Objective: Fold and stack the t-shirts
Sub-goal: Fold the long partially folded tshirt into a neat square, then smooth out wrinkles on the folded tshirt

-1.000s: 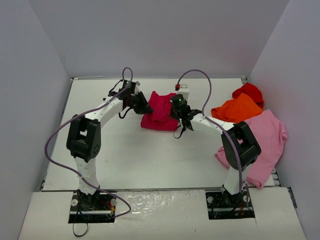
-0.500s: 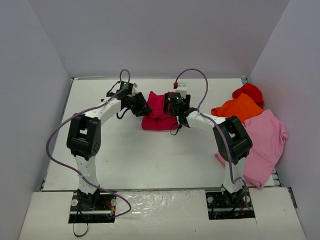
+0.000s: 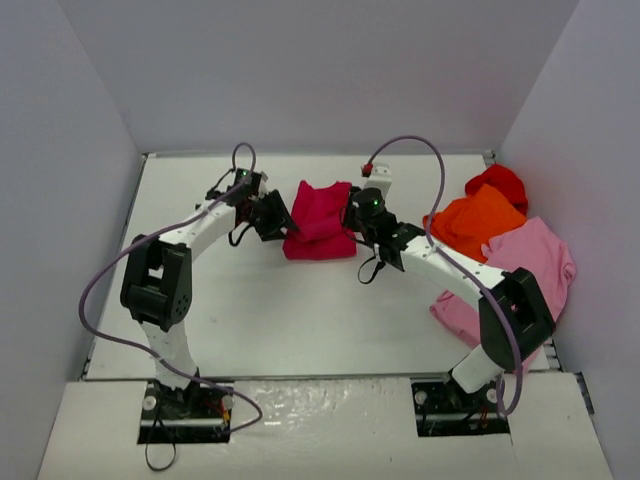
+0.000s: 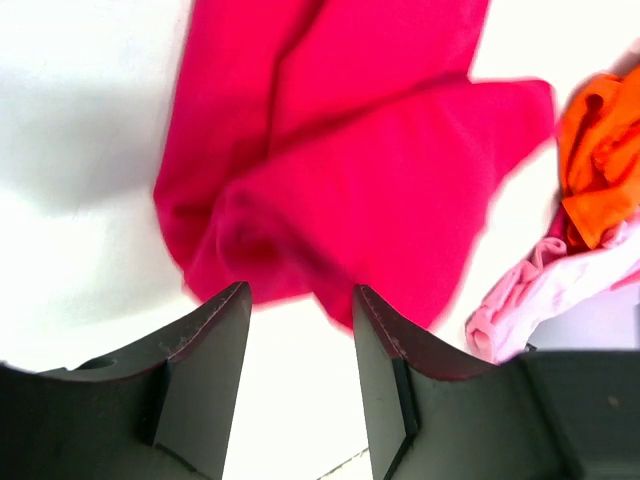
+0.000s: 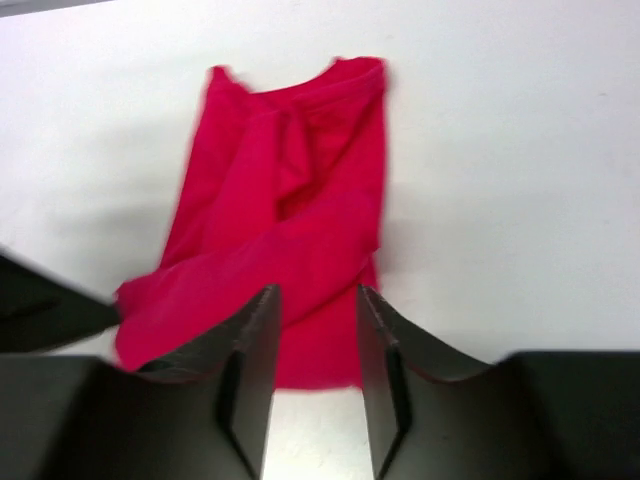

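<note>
The crimson-magenta t-shirt [image 3: 320, 222] lies folded in a loose bundle on the white table [image 3: 270, 310], between both grippers. My left gripper [image 3: 275, 216] is just left of it, open and empty; in the left wrist view the shirt [image 4: 350, 170] lies just beyond the open gripper [image 4: 300, 290]. My right gripper [image 3: 358, 214] is at the shirt's right edge, open with a narrower gap and nothing between its fingers [image 5: 255, 340]; the shirt [image 5: 290, 200] lies ahead of it. At the right lie the orange t-shirt [image 3: 475, 220], the red t-shirt [image 3: 497, 183] and the light pink t-shirt [image 3: 530, 275].
Grey walls close the table in on the left, back and right. The pink shirt hangs partly over the table's right front edge. The left wrist view also catches the orange shirt [image 4: 600, 150] and pink shirt [image 4: 560, 295] at its right side.
Both grippers have opened and let go of the crimson shirt, then drawn slightly away from it. The right arm's elbow swung out to the right and lower. The shirt now rests folded.
</note>
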You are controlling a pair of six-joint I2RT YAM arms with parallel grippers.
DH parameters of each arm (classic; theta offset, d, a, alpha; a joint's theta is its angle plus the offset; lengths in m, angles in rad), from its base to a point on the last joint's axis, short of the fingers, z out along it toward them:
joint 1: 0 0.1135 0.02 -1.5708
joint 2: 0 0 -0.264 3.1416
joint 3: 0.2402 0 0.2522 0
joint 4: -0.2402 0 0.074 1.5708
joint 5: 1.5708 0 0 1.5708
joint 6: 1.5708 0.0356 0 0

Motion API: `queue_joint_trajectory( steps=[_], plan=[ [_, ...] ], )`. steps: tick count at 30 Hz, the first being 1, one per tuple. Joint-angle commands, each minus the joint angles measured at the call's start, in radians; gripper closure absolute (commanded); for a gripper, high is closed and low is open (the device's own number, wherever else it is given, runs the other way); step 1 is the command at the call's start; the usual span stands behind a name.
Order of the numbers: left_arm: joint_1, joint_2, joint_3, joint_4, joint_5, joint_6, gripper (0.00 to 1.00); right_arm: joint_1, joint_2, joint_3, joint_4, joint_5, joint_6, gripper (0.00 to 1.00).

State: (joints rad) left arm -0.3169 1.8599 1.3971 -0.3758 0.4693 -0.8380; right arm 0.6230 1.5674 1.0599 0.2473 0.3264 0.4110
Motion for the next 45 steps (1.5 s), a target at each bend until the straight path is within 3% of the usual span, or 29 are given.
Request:
queue_joint_trajectory(
  steps=[1,3,5,10,21,28,36,40,45],
  plan=[
    [0.021,-0.199,-0.004,0.002,-0.030,0.022,0.58,0.087,-0.075,-0.018,-0.061,-0.045,0.041,0.83],
    [0.021,-0.241,-0.013,-0.013,-0.032,0.020,0.59,0.100,-0.036,-0.010,-0.065,-0.085,0.055,0.97],
    [0.021,-0.291,-0.019,-0.039,-0.032,0.020,0.59,0.110,-0.009,-0.004,-0.065,-0.098,0.061,1.00],
    [0.021,-0.415,-0.087,-0.085,-0.056,0.019,0.59,0.130,0.085,0.021,-0.033,-0.111,0.062,1.00],
    [0.021,-0.635,-0.386,-0.067,-0.078,-0.019,0.59,0.087,0.329,0.203,0.042,-0.110,-0.018,1.00],
    [0.019,-0.685,-0.537,0.014,-0.049,-0.065,0.59,0.016,0.477,0.501,-0.029,-0.152,-0.078,1.00],
    [0.019,-0.688,-0.581,0.018,-0.044,-0.055,0.59,-0.052,0.657,0.791,-0.098,-0.134,-0.144,1.00],
    [0.018,-0.685,-0.605,0.032,-0.040,-0.059,0.59,-0.059,0.632,0.777,-0.131,-0.183,-0.120,1.00],
    [0.018,-0.675,-0.624,0.049,-0.031,-0.053,0.59,-0.057,0.518,0.567,-0.128,-0.208,-0.056,1.00]
  ],
)
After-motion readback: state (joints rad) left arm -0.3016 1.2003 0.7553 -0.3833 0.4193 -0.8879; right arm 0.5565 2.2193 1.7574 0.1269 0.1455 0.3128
